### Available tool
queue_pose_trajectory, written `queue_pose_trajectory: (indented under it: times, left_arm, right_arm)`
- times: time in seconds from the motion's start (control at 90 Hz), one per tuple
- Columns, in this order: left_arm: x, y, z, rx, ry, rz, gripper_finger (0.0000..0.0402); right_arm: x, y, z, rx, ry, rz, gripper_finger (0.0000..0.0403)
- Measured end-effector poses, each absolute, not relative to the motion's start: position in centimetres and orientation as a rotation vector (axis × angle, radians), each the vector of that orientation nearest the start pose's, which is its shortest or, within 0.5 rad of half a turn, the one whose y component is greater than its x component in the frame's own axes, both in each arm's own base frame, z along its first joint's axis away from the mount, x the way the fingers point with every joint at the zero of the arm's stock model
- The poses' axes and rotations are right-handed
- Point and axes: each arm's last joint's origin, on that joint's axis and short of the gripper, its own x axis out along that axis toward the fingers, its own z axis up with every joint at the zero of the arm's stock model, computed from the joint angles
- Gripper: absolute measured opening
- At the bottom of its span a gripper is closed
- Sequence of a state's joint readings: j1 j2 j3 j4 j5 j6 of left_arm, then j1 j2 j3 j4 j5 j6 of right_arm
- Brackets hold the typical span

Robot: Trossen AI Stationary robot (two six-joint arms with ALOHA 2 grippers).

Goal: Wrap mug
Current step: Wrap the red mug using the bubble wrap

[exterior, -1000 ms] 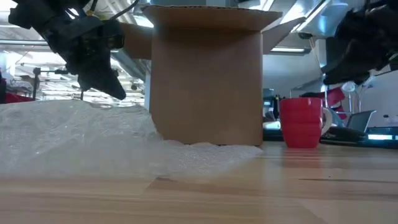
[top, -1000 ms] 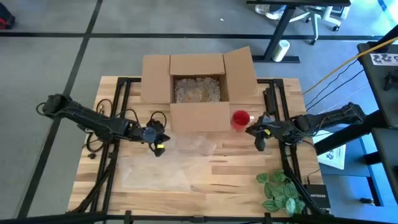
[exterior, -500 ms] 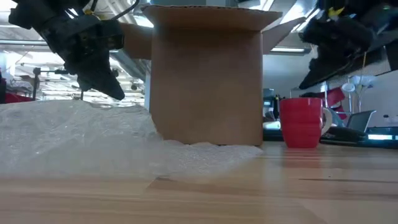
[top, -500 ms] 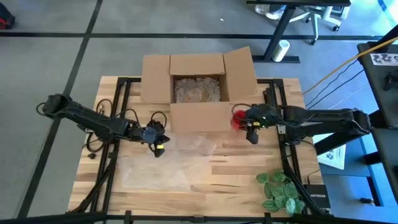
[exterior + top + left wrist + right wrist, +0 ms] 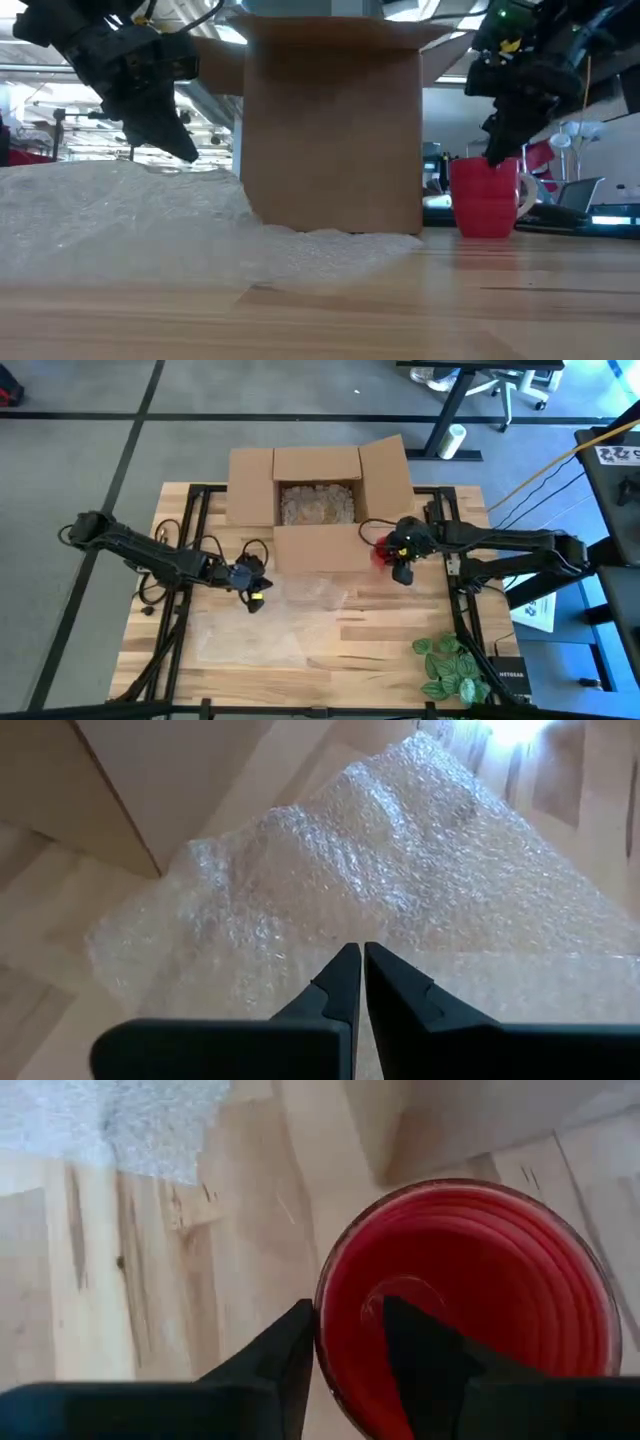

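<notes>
A red mug [image 5: 384,550] stands upright on the wooden table, just right of the cardboard box [image 5: 318,510]; in the low view the red mug [image 5: 485,196] shows a pale handle on its right. My right gripper [image 5: 350,1330] is open over the mug's rim, one finger above the inside and one outside. A sheet of bubble wrap [image 5: 265,622] lies spread on the table in front of the box. My left gripper [image 5: 358,960] hangs shut above the bubble wrap [image 5: 400,890], near the box's left front corner. My right gripper comes from above, slanting down, with its fingers astride the mug's rim [image 5: 322,1295] on the side away from the box. Whether a finger touches the rim, I cannot tell. The mug stands with its base on the table.
The open box holds pale filler [image 5: 316,503] and has its flaps spread. A green plant [image 5: 452,664] lies at the near right corner. Bare wood lies between the wrap and the plant.
My right gripper has gone toward the table's left and far edge and down, from beside the mug to over its rim. The mug has stayed where it stood.
</notes>
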State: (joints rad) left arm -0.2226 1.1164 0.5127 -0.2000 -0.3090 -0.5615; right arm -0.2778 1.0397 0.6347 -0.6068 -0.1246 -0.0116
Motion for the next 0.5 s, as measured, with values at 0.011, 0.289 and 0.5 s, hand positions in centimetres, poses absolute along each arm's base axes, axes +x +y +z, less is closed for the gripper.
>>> queue_pose_trajectory:
  times: [0.011, 0.289, 0.5]
  left_arm:
    - [20.3, -3.7, 18.2, -0.321, 0.727, 0.295, 0.0]
    - [20.3, -3.7, 18.2, -0.337, 0.722, 0.3, 0.0]
    - [20.1, -4.5, 18.3, -0.366, 0.722, 0.276, 0.0]
  right_arm:
    - [18.0, -4.8, 20.8, 0.192, 0.993, -0.134, 0.0108]
    - [18.4, -4.9, 19.0, 0.181, 1.075, -0.143, 0.0087]
    - [18.8, -5.0, 18.3, 0.177, 1.109, -0.139, 0.0012]
